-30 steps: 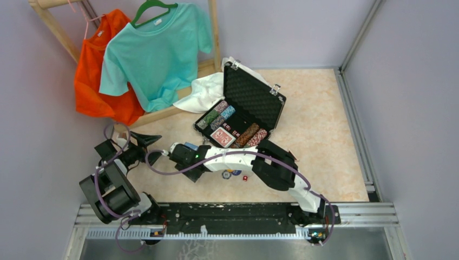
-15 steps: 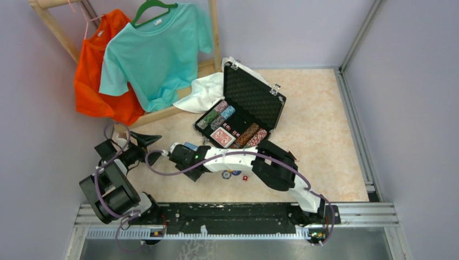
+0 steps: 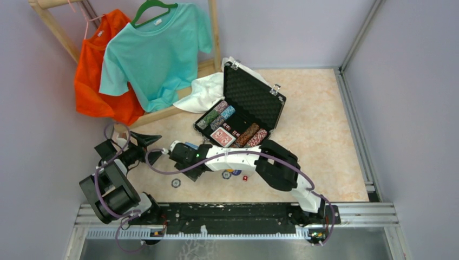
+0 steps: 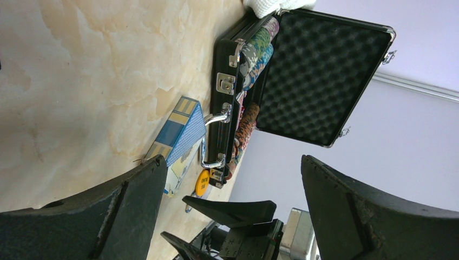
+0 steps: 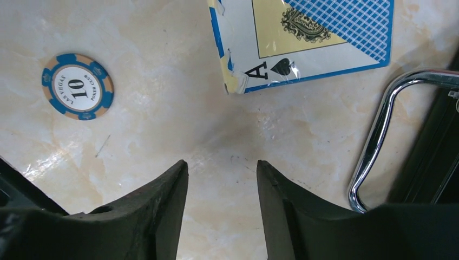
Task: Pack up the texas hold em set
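Saw the black case (image 3: pixel 246 108) open at mid-table (image 3: pixel 325 135), lid up toward 1 o'clock, with chip rows (image 3: pixel 216 115) and a red deck (image 3: pixel 222 137) inside. Found the blue deck (image 5: pixel 303 38) flat on the table, just beside the case's chrome handle (image 5: pixel 373 141). Noted the right claw (image 5: pixel 222 165) over bare table at the deck's 6 o'clock, parted narrowly, gripping nothing, with 1 blue chip (image 5: pixel 77 85) at its 8 o'clock. Noted the left claw (image 4: pixel 233 160) spread wide and empty, facing the case.
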`<state>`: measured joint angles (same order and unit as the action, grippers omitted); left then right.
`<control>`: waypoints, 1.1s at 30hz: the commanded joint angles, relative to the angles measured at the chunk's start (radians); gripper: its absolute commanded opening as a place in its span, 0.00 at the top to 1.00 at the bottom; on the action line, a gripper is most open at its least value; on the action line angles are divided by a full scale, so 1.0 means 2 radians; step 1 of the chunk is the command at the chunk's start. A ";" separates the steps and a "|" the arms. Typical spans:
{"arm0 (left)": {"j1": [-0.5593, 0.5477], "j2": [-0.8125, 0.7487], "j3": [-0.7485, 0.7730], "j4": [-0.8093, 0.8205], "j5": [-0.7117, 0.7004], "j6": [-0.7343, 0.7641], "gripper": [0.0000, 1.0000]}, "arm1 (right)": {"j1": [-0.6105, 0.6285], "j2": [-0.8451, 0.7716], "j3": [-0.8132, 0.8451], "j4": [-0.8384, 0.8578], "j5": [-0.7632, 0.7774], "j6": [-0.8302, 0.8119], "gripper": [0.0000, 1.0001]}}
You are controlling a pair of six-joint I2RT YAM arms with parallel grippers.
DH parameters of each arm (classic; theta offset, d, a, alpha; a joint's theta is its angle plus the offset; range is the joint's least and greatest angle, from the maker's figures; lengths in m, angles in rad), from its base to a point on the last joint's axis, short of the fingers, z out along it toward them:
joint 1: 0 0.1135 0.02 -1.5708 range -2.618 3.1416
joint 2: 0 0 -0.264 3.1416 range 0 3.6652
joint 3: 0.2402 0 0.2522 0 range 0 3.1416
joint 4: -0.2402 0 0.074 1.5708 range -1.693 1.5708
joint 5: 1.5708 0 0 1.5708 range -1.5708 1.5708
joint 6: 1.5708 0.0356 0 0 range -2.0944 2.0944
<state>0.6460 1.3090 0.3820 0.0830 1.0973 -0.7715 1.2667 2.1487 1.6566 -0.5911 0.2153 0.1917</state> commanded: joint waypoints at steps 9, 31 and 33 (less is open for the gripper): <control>0.029 -0.003 0.008 0.030 -0.005 -0.044 0.03 | 0.036 0.034 0.128 -0.013 -0.025 -0.014 0.39; 0.060 0.003 0.018 0.025 -0.026 -0.050 0.02 | 0.055 0.116 0.186 -0.039 -0.039 -0.022 0.37; 0.060 0.003 0.016 0.026 -0.025 -0.050 0.02 | 0.057 0.120 0.190 -0.039 -0.040 -0.022 0.37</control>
<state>0.7582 1.3167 0.4076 0.1165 1.0420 -0.8787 1.3670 2.3772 2.0232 -0.6964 0.1364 0.1493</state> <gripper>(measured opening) 0.980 0.627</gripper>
